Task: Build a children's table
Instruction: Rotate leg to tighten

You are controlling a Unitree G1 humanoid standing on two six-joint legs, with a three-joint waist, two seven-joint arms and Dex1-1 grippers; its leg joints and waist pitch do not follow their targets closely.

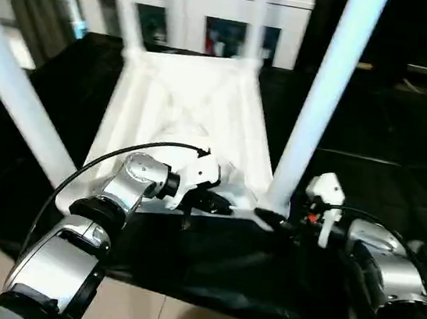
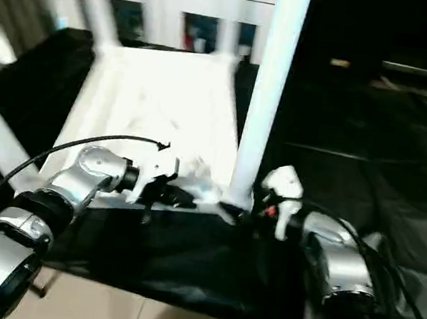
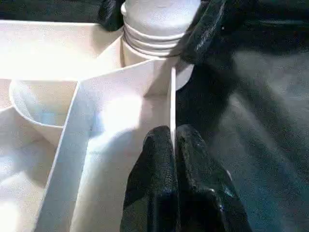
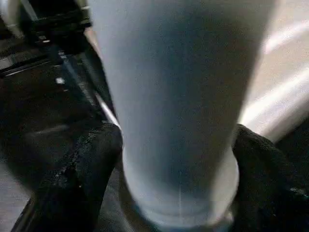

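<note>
Table (image 1: 184,116) upside down on black sheet (image 1: 372,149); 4 legs look socketed; L gripper (image 3: 173,145) pinched on rim; R gripper (image 4: 176,164) fingers around near-right leg (image 1: 324,95), grip unclear; flipping upright left.

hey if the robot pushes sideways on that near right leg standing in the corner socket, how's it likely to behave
The leg looks like a stiff, smooth plastic tube, so it should lever rather than bend, and may slip between the right tool's fingers. It stands tall in its socket, so a push high up could tilt the light-looking tabletop, though the left tool pinches its edge wall.
</note>
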